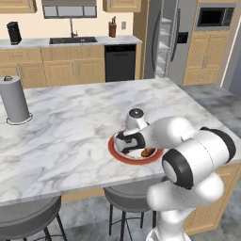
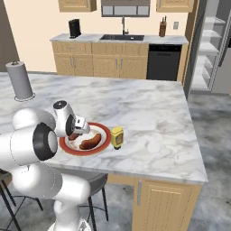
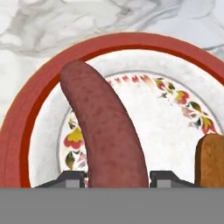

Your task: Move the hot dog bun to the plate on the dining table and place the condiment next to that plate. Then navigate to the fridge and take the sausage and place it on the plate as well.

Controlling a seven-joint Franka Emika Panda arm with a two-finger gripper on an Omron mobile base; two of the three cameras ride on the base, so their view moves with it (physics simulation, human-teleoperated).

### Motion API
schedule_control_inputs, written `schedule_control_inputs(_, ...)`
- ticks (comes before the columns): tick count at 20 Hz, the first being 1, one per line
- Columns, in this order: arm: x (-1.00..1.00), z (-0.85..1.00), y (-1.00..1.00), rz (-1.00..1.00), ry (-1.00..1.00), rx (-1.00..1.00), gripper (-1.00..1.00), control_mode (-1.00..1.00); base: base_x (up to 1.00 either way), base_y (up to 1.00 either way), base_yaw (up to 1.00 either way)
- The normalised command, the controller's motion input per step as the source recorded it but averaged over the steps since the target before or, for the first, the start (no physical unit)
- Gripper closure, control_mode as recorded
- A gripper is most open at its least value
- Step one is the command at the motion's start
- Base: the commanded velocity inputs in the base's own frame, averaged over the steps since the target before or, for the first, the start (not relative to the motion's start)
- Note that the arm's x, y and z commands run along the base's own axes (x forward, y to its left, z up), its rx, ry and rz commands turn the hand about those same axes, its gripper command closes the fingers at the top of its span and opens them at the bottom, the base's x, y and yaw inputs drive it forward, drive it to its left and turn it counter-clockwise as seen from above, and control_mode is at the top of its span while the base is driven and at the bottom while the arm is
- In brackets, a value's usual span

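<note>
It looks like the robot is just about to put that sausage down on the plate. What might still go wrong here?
The gripper is shut on the sausage just above the plate. Being round, the sausage might roll toward the red rim when released.

The bun already lies close beside it on the plate, so the sausage or the fingers could nudge it.

The yellow condiment bottle stands right next to the plate; a wide swing as the arm pulls away could tip it.
</note>
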Motion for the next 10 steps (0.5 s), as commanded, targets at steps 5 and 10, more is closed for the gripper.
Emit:
schedule_control_inputs(5,0.14,-0.18,-0.01,-0.08,0.00,0.00,1.00,-1.00,0.00,0.00,0.00)
schedule_control_inputs(10,0.00,-0.01,-0.03,-0.09,0.01,0.00,-1.00,-1.00,0.00,0.00,0.00)
